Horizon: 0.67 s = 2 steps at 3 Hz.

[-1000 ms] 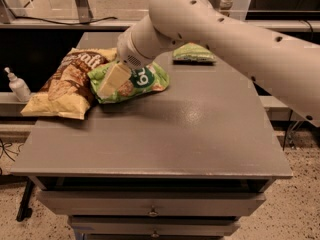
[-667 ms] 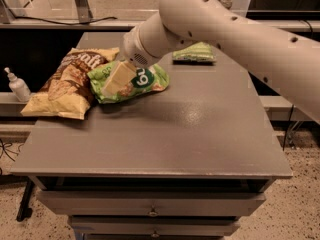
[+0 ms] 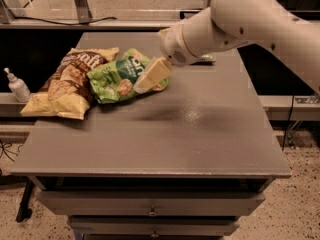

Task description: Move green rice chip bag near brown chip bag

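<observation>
I have the gripper (image 3: 152,75) low over the right end of the green rice chip bag (image 3: 116,78), its pale tip over the bag's right edge; it is not gripping the bag, but whether the tip is open, or touching the bag at all, I cannot tell, since it reads as one pale wedge from this angle; the bag lies on its back at the table's (image 3: 200,134) back left, its left edge against the brown chip bag (image 3: 62,84), which sprawls beside it toward the left edge. The arm (image 3: 240,19) comes in from the upper right and covers most of a smaller green bag (image 3: 209,58) behind it; only a sliver shows. A white bottle (image 3: 17,86) stands off the table on the left; the front and right of the tabletop are bare grey, and a drawer (image 3: 150,204) sits under the front edge.
</observation>
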Available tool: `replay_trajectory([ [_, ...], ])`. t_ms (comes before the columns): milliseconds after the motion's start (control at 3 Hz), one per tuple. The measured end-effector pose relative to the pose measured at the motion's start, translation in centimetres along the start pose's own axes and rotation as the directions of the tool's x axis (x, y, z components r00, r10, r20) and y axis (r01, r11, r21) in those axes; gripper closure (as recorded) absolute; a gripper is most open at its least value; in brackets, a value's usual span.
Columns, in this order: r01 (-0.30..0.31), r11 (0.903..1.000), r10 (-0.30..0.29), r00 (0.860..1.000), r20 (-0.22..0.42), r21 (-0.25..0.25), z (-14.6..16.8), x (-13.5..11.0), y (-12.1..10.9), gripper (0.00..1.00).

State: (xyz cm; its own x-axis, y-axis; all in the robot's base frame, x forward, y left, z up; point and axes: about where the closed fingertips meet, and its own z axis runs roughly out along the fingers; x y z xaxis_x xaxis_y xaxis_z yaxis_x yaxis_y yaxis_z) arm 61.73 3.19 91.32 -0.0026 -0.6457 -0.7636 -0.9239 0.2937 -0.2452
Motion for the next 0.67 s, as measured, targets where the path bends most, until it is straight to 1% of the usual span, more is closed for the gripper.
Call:
replay_trajectory([
  [333,-0.055,0.9967,0.056,0.998,-0.009,0.060,-5.9,4.8,-2.4,0.00],
  [667,-0.137,0.9803,0.139,0.990,-0.002,0.142,-12.5,9.5,-5.3,0.00],
])
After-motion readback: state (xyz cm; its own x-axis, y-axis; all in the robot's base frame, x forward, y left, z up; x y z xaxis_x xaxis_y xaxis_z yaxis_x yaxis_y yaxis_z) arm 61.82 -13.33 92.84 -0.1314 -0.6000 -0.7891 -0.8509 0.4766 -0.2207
